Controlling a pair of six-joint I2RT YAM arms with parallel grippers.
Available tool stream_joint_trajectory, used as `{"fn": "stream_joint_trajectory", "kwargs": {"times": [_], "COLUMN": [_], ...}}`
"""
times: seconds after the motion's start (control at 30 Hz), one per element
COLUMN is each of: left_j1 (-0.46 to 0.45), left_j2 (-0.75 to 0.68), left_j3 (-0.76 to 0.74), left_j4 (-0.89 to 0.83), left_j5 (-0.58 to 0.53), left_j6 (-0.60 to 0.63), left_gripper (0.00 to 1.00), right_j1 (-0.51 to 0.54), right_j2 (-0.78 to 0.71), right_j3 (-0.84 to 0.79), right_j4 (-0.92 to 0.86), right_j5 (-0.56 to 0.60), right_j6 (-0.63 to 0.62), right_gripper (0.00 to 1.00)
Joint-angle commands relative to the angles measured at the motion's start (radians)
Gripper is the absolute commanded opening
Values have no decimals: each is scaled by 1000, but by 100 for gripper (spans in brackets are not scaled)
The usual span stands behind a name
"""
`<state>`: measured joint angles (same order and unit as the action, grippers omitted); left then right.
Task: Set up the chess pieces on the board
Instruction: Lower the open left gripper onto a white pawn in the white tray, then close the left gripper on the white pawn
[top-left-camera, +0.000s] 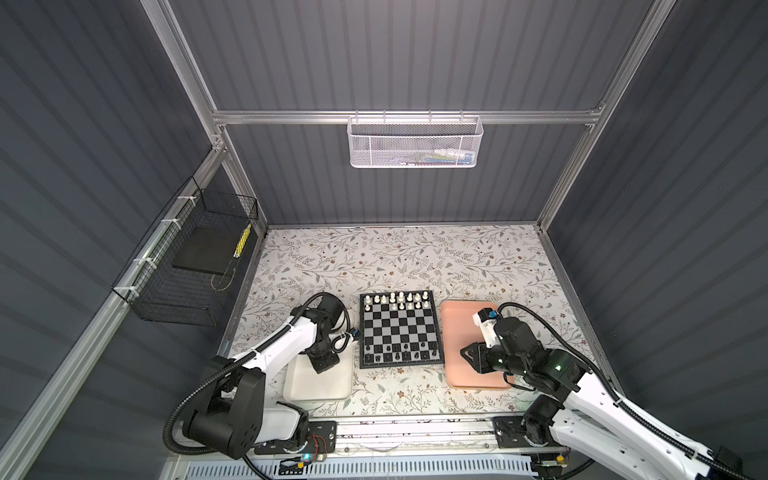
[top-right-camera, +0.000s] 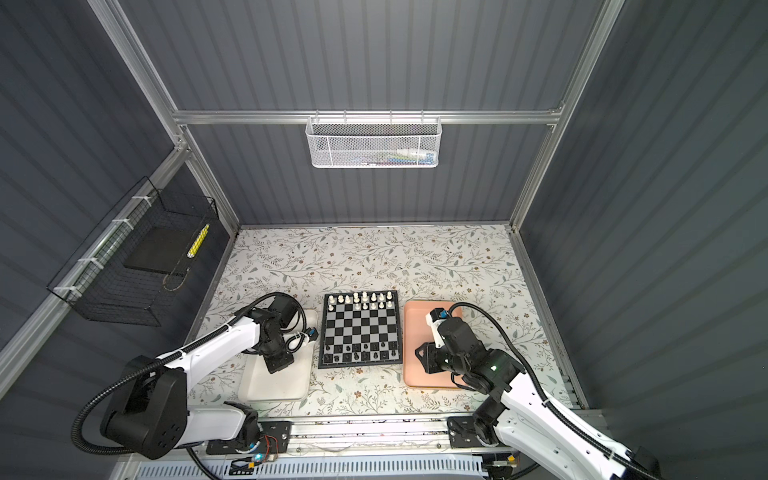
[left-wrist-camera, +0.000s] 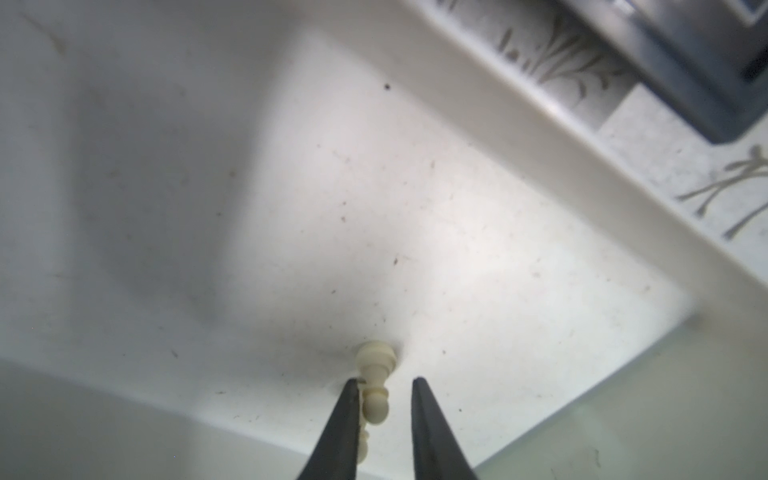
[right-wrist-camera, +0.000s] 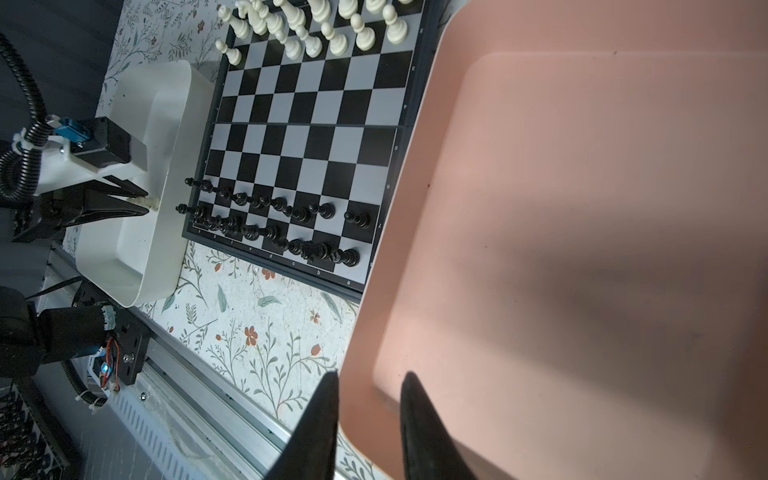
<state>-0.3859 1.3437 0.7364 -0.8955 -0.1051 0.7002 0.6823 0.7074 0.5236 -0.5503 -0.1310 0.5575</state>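
Straddling a cream-white plastic pawn in the white tray at frame left, the left jaws stand slightly open to pinch it; the right jaws gape empty.

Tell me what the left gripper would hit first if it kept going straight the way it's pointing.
The cream pawn, which sits between the left gripper fingers and touches one of them. Right behind it is the white tray floor, though depth is hard to judge.
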Motion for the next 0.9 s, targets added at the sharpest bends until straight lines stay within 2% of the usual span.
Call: {"fn": "stream_joint_trajectory", "kwargs": {"times": [0.0, 0.27, 0.4, 0.87], "left_j1": [7, 8, 7, 7], "left_j2": [-12, -6, -6, -3], "left_j3": [-7, -21, -22, -8], "left_j4": [-10, 13, 27, 23], "left_j5": [10, 1, -12, -6], "left_j6": [10, 9, 0, -1], "left_gripper": [23, 19, 12, 7], "right_j1": [3, 3, 4, 3], "right_j2": [-6, -6, -5, 1], "right_j3": [-12, -13, -14, -12], "right_j4": [-13, -13, -11, -10], "right_j5": [4, 5, 6, 5], "right_j6": [3, 4, 5, 3], "right_gripper": [29, 29, 29, 30]}}
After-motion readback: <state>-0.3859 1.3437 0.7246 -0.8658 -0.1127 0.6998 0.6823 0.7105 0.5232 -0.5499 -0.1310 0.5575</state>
